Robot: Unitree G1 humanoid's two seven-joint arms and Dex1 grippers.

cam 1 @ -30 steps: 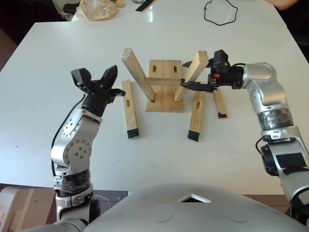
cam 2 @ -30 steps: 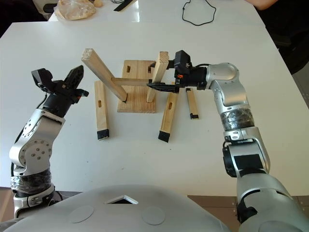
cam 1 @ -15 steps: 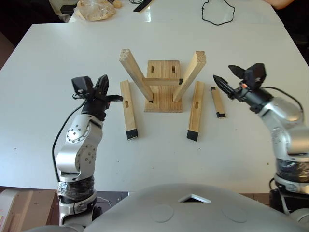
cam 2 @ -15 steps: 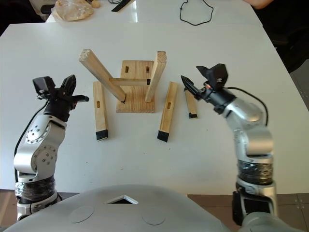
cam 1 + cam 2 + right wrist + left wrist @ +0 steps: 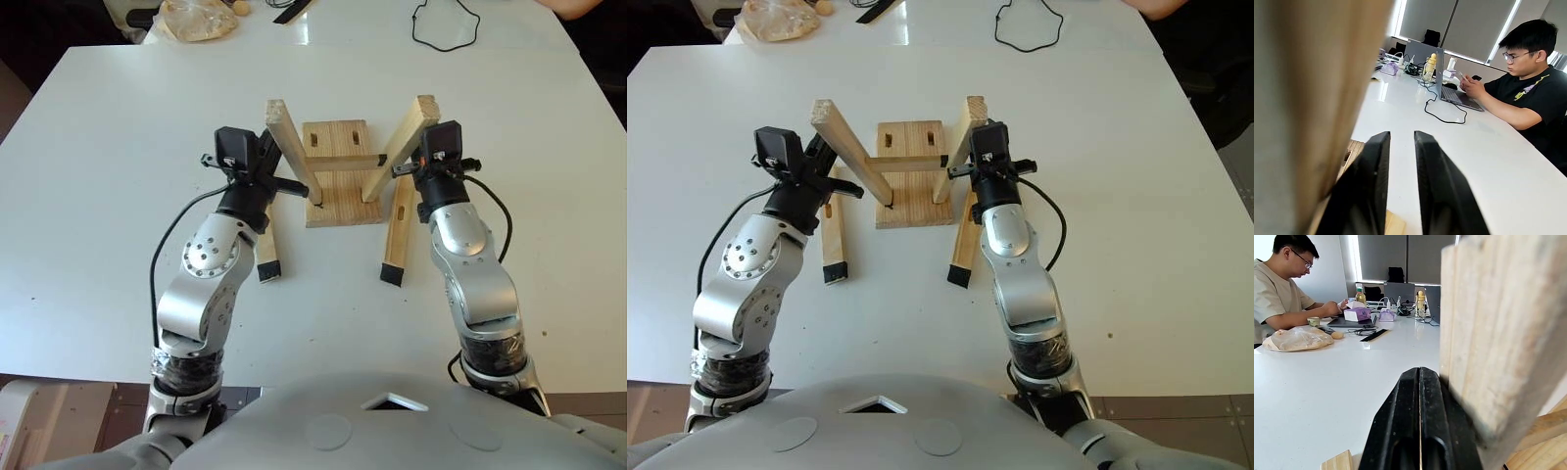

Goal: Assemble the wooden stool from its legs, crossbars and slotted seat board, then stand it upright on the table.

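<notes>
Half a second ago both hands are spread and hang well out to either side of the assembly. Now both are in at it.

Left hand [image 5: 294, 186]: at the upper part of the left upright leg [image 5: 292, 147], on its left side. In the wrist view its fingers [image 5: 1405, 431] are pressed together with only a seam between them. They lie just beside the leg's face and pinch nothing.

Right hand [image 5: 404, 172]: at the upper part of the right upright leg [image 5: 404, 142], on its right side. Its fingers [image 5: 1371, 186] are slightly parted, with bare tabletop showing through the gap. The leg stands next to one finger, not between them.

Slotted seat board [image 5: 343, 204]: flat on the tabletop [image 5: 118, 147], centre-far. Both upright legs are seated in it, splayed outward, with one crossbar [image 5: 343, 163] joining them. The board and its legs sit a little further right than half a second ago, and the left leg looks slightly steeper. Judgement: the left hand is nudging it.

Left loose leg [image 5: 267, 257] and right loose leg [image 5: 397, 235]: lying where they were, on either side of the board.

Meaning for the task: the hands appear to be bracing or squaring the first leg pair, not picking up a new part. About half remains: two legs, the remaining crossbars, then turning it upright.
</notes>
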